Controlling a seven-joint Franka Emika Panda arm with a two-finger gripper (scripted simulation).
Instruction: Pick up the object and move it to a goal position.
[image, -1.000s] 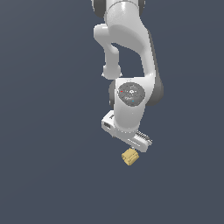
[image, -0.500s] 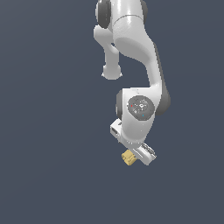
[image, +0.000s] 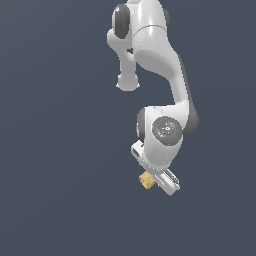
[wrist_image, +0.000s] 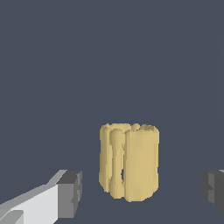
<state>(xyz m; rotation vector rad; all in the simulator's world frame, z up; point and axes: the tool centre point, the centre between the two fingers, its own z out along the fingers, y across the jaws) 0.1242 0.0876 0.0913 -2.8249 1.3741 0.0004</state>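
Grey finger pads (wrist_image: 70, 194) sit wide apart w/ gaps on both sides of the tan block (wrist_image: 129, 162), so nothing's gripped yet; the block lies on its side below them, closer to one pad than the other. In the exterior view the gripper (image: 156, 181) is still above the block, w/ the white arm (image: 160, 65) stretching up behind. Risk: off-centre closing means one pad hits first, shoving or tipping the block; its ridged sides could let it twist & slip once lifted.
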